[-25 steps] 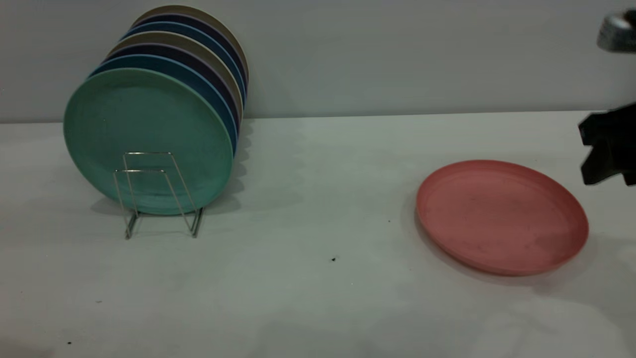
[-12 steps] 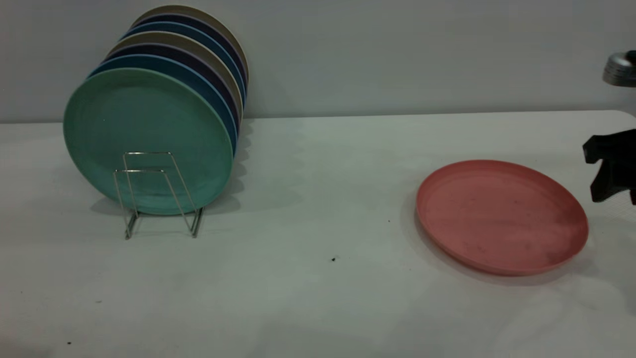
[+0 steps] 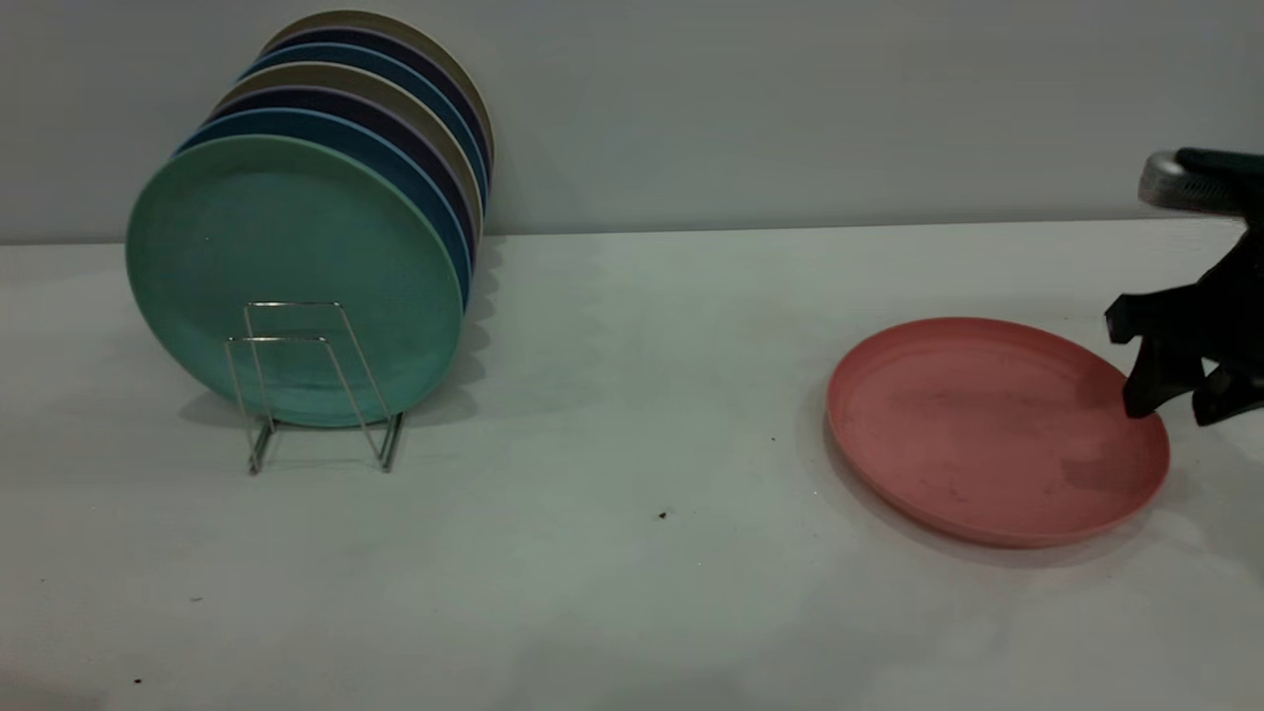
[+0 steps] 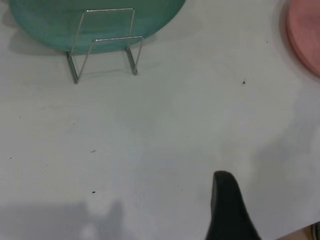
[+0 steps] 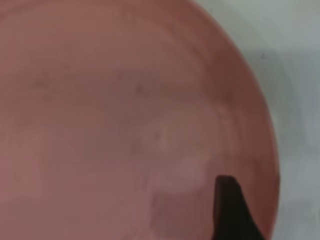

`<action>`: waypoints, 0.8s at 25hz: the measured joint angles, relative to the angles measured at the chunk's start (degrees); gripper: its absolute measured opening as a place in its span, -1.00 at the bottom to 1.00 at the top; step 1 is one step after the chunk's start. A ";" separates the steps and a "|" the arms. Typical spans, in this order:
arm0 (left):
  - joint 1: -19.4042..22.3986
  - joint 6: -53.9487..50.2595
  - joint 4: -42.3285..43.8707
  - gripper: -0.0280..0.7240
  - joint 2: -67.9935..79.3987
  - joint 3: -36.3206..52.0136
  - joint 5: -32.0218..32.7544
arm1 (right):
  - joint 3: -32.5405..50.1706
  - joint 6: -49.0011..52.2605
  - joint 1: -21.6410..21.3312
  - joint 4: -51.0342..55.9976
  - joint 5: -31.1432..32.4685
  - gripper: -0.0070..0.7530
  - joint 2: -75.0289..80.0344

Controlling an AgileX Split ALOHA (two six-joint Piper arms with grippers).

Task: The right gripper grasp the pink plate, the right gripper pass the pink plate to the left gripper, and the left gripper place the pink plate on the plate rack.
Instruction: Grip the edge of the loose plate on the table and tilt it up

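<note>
Here the plate rack, near the bench's left edge, holds upright plates. The pink plate lies flat near the right edge. The right tool, fingers spread, straddles its rim; the left tool is open.

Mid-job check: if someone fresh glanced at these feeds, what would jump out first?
First, the row of upright plates at the table's left, fronted by the teal-green plate, standing in the plate rack, whose front loops are free. Next, the pink plate lying flat at the right. The right gripper hangs open at its right rim, one finger over the plate, one outside.
</note>
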 joint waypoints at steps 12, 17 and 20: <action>0.00 0.00 0.00 0.32 0.00 0.00 -0.06 | -0.32 0.00 0.00 0.65 -0.05 -0.36 3.98; 0.00 0.06 0.00 0.32 0.00 0.00 -0.11 | -0.59 0.12 -0.06 1.21 1.47 -0.86 3.71; 0.00 0.06 0.00 0.32 0.00 0.00 -0.96 | -0.73 0.12 -0.10 1.23 3.49 -0.89 2.94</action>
